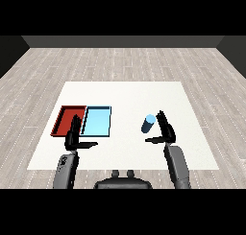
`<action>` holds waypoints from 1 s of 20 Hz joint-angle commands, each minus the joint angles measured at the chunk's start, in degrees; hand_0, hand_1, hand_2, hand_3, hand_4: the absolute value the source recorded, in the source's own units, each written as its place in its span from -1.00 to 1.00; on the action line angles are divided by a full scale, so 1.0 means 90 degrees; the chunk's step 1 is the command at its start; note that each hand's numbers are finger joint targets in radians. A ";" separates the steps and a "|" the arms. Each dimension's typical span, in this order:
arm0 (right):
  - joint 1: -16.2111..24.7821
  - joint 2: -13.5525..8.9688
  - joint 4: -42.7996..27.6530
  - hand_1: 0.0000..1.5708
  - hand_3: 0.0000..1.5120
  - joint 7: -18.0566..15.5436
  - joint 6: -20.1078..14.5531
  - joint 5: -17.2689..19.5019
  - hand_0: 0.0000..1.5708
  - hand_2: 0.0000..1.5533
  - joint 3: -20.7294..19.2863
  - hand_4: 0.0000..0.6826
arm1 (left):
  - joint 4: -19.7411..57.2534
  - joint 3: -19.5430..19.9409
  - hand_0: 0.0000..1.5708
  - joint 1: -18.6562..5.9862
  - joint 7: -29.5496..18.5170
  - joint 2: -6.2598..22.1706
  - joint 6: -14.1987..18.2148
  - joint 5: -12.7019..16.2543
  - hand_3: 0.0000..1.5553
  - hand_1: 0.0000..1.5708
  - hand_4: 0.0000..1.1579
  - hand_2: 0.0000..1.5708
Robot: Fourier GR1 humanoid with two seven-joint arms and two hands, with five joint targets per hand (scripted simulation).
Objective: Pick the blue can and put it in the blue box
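A blue can stands upright on the white table, right of centre. My right hand is just to its right, fingers straight and thumb spread toward the can's base, open and not closed around it. The light blue tray lies left of centre with nothing in it. My left hand hovers at the near edges of the two trays, open, with its thumb pointing right.
A red tray lies against the blue tray's left side, partly covered by my left hand's fingers. The white table stretches wide behind the trays and the can.
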 commanded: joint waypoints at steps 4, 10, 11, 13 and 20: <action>-0.0607 -0.0151 0.1073 -1.00 -1.00 -0.0616 0.0224 -0.0115 -1.00 -1.00 -0.0382 -1.00 | 0.0100 -0.0394 -1.00 0.0353 -0.0549 -0.0349 0.0323 -0.0287 -1.00 -1.00 -1.00 -1.00; -0.0563 -0.0106 0.0781 -1.00 -1.00 -0.0239 -0.0016 -0.0028 -1.00 -1.00 -0.0311 -1.00 | -0.0182 0.0040 -1.00 0.0242 -0.0261 0.0036 -0.0086 0.0001 -1.00 -1.00 -1.00 -1.00; 0.0113 0.0134 0.0258 -1.00 -1.00 -0.0423 -0.0024 0.0112 -1.00 -1.00 0.0037 -1.00 | -0.0265 -0.0233 -1.00 -0.0016 0.0113 -0.0181 0.0208 -0.0230 -1.00 -1.00 -1.00 -1.00; -0.0442 0.0083 0.0709 -1.00 -1.00 -0.0350 -0.0140 0.0076 -1.00 -1.00 -0.0139 -1.00 | -0.0192 -0.0171 -1.00 0.0093 -0.0090 -0.0203 0.0197 -0.0194 -1.00 -1.00 -1.00 -1.00; -0.0849 -0.0180 0.0976 -1.00 -1.00 0.0072 -0.0005 -0.0202 -1.00 -1.00 -0.0433 -1.00 | 0.0214 -0.0005 -1.00 0.0034 -0.0365 0.0008 0.0112 -0.0200 -1.00 -1.00 -1.00 -1.00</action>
